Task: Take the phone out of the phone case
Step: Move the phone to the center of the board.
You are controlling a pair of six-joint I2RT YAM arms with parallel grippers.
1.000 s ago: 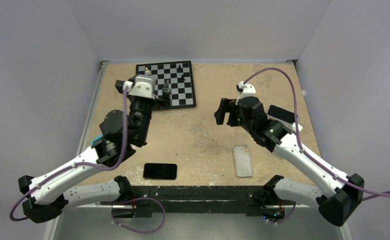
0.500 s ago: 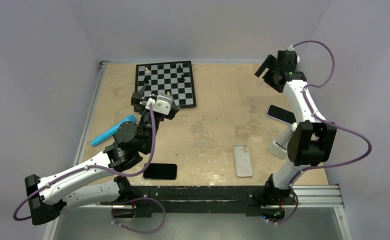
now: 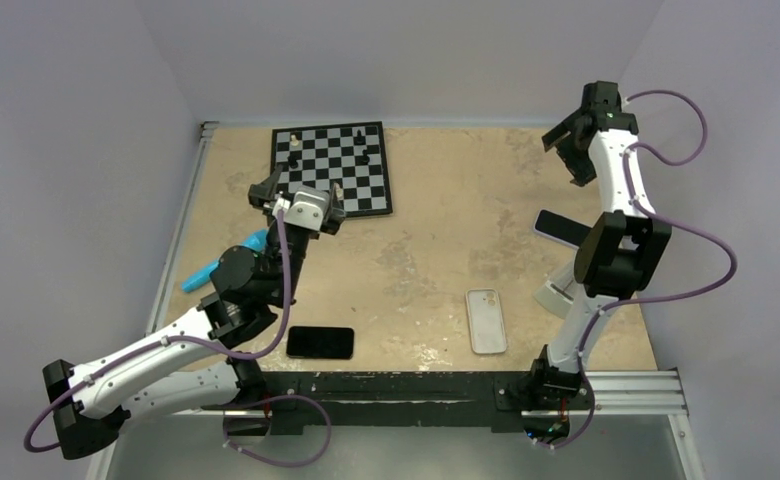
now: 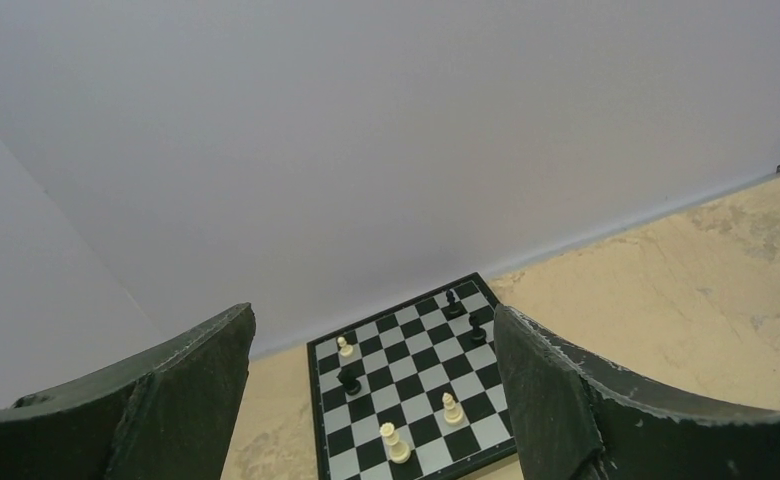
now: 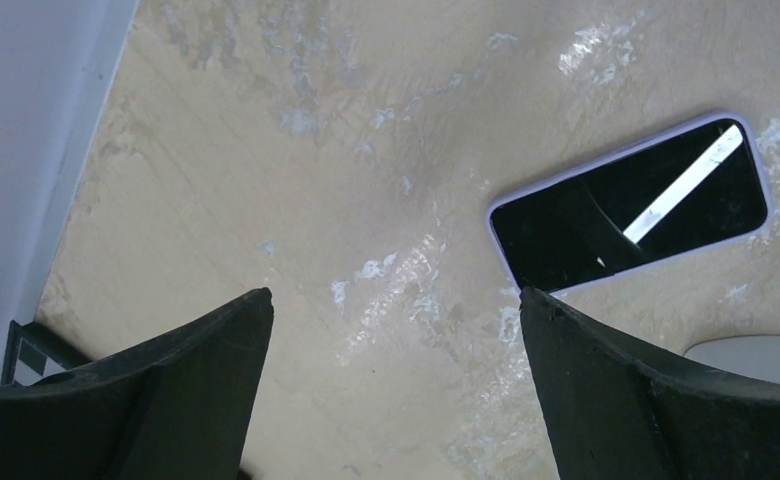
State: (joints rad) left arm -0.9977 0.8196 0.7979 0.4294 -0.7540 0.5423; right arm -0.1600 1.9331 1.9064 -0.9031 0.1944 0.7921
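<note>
No text, brand or number can be read on the cased phone (image 5: pixel 631 200) or the chessboard (image 4: pixel 416 390).

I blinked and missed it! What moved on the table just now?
The right claw swung up from the middle of the table to the far right corner. The left claw dipped a little beside the chessboard, uncovering more of a blue thing. Both claws are open; nothing was grabbed. The black phone and lilac-cased phone stayed put.
</note>
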